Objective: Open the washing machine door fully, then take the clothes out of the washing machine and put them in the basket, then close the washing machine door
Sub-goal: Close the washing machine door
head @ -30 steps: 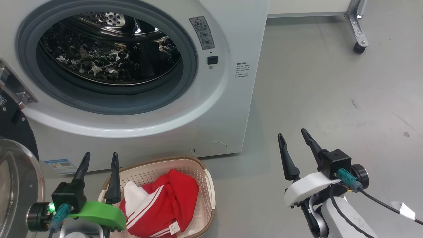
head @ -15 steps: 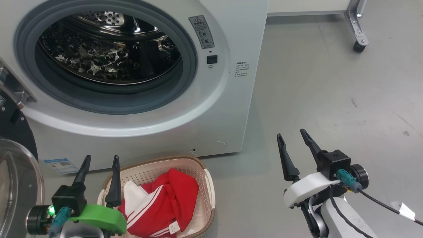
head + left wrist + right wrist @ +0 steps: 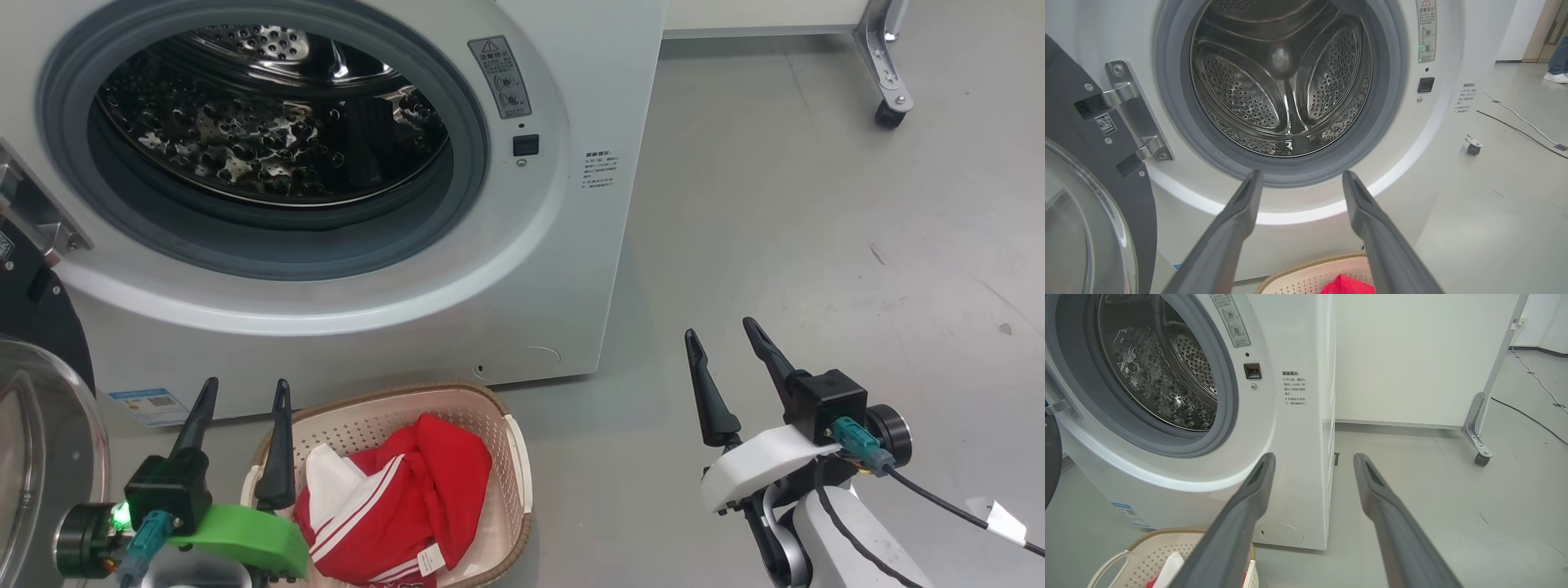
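Note:
The white washing machine (image 3: 588, 245) stands with its steel drum (image 3: 261, 114) bare inside. Its door (image 3: 41, 457) hangs swung open at the far left, black ring and glass bowl toward me, and shows again in the left wrist view as the door (image 3: 1094, 228). Red clothes (image 3: 400, 498) with white stripes lie in the cream basket (image 3: 518, 457) on the floor before the machine. My left gripper (image 3: 245, 390) hovers open just left of the basket, nothing between its fingers. My right gripper (image 3: 722, 328) is open over the floor to the right.
A white panel on a metal leg with a caster (image 3: 888, 114) stands at the back right. Cables (image 3: 1535, 416) run over the grey floor behind it. A person's shoe (image 3: 1555, 76) is at the far right of the left wrist view.
My left gripper has barely moved. The right arm, the basket and the clothes have stayed as they were.

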